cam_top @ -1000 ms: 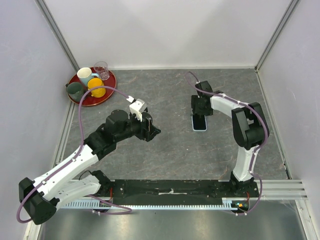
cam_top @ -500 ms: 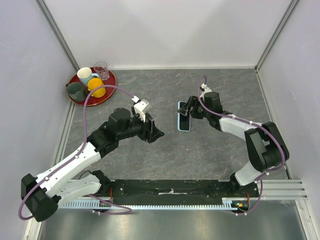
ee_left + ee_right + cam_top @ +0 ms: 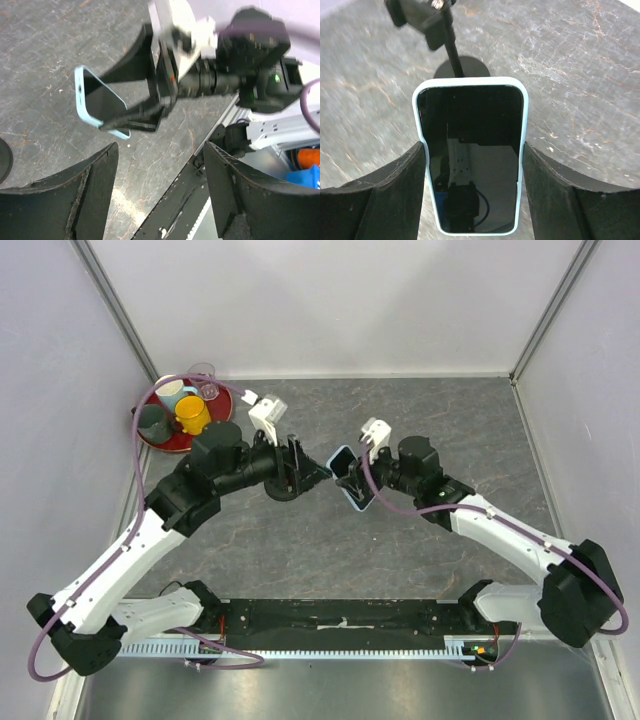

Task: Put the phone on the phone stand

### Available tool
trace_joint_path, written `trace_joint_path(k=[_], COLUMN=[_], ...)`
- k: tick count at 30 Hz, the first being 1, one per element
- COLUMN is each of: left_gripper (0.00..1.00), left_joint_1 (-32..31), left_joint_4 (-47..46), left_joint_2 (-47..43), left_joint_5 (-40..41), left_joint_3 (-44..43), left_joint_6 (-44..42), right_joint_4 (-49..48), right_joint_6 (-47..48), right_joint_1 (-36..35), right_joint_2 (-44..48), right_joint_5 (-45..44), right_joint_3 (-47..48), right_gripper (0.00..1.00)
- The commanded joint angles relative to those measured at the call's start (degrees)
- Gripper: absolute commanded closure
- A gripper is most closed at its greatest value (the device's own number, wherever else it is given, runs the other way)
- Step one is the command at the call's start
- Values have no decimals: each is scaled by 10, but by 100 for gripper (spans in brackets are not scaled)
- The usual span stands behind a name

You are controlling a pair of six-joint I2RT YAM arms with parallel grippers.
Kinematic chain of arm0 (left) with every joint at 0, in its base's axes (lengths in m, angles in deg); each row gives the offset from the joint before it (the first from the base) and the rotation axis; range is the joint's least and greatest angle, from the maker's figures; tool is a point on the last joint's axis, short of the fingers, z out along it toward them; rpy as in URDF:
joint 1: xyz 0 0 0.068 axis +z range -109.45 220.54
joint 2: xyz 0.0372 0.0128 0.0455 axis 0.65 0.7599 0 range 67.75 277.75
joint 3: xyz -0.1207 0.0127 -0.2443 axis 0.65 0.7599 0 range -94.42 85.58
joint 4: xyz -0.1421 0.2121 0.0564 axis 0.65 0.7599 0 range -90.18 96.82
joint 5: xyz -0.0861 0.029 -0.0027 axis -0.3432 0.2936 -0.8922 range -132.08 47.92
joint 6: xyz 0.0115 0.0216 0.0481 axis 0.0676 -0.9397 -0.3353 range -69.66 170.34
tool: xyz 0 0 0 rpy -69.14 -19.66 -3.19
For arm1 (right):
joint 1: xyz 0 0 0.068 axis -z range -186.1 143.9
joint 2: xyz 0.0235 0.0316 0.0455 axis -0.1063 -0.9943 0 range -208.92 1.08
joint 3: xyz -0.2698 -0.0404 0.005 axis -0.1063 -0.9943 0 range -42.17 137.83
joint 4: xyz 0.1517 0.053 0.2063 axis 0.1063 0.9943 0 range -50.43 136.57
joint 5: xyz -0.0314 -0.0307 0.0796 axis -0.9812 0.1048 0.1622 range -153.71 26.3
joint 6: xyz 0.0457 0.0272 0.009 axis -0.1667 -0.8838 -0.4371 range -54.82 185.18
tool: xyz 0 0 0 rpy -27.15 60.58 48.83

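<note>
My right gripper (image 3: 352,483) (image 3: 472,160) is shut on the phone (image 3: 349,478) (image 3: 470,115), its fingers pressing the light blue case edges. The phone hangs above the table with its black screen toward the wrist camera. Just beyond its top edge stands the phone stand (image 3: 462,67), a round black base with a thin stem and a cradle at the top. In the top view the phone stand (image 3: 281,490) sits under my left gripper (image 3: 305,468). My left gripper (image 3: 160,150) is open and holds nothing, and the phone (image 3: 100,100) shows in front of it.
A red tray (image 3: 165,435) with mugs and a glass sits at the back left, behind the left arm. The black base rail (image 3: 340,620) runs along the near edge. Walls close in the table on three sides.
My right gripper has lifted the phone off the table and carried it left, toward the stand. The left arm has risen higher above the table.
</note>
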Motion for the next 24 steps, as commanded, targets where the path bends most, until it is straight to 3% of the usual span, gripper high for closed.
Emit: trace_joint_path(k=[1, 6, 10, 12, 19, 24], left_gripper=[23, 23, 26, 27, 28, 28], left_joint_1=[10, 41, 72, 72, 72, 74], left_joint_4=[88, 132, 109, 106, 106, 48], left_joint_2=[25, 68, 106, 122, 109, 28], left_joint_5=[16, -29, -184, -207, -164, -130], left_joint_3=[-72, -104, -88, -84, -60, -29], left_joint_6=[45, 54, 39, 24, -2, 0], right_joint_4=[129, 175, 198, 207, 194, 186], right_joint_6=[211, 276, 282, 282, 281, 276], right_joint_1=[-76, -170, -196, -214, -226, -225], right_joint_2=[43, 72, 78, 75, 82, 115], right_joint_5=[-93, -197, -215, -222, -236, -258], right_joint_3=[52, 71, 94, 108, 114, 79], right_gripper=[100, 100, 100, 100, 100, 100])
